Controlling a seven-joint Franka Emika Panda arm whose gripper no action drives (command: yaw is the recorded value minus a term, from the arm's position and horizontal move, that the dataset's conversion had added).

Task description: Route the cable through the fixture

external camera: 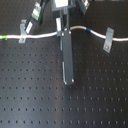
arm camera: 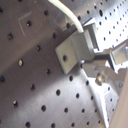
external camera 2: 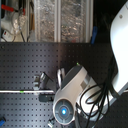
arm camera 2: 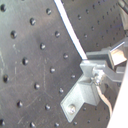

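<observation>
White cable (external camera: 47, 35) — gripper (external camera: 64, 31) upon it

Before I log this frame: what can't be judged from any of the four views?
- Whether the gripper jaws hold the cable: blurred in the first exterior view, hidden by the arm in the second exterior view.
- Cable's ends: cut off by the first exterior view's edges.
- Whether the cable passes inside the bracket: unclear in both wrist views.
</observation>
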